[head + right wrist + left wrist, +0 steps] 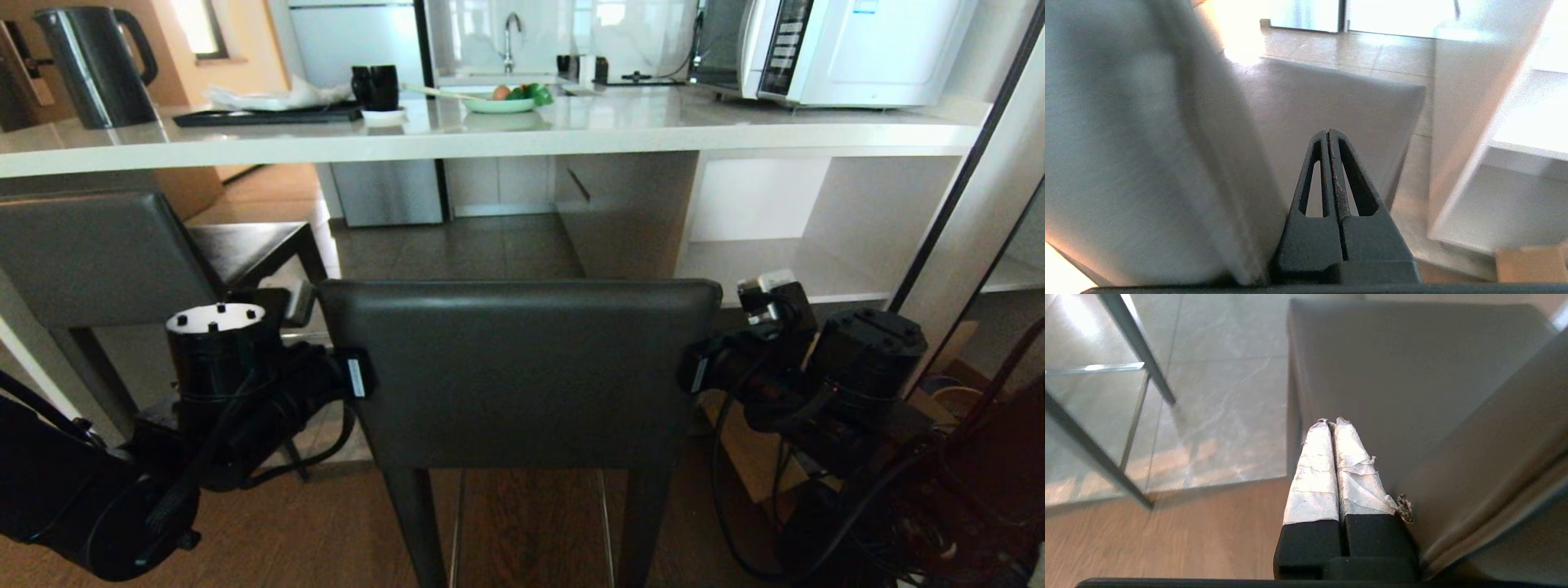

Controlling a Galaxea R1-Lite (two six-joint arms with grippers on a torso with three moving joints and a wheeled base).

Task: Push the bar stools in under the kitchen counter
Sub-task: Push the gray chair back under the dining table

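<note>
Leather stool (522,367): dead centre, backrest facing us, just short of the counter (490,135).
Left gripper (1333,426): fingers pressed together, empty, tucked at the backrest's left edge.
Right gripper (1329,134): pinched closed on nothing, hugging the right edge.
Second stool (98,253): off left, seat under the counter.

Daylight from the far window glares off the glossy off-white stone countertop (522,135); the floor beneath lies dim; the right wrist view blurs the near grey leather backrest (1135,143), overexposed beyond.
</note>
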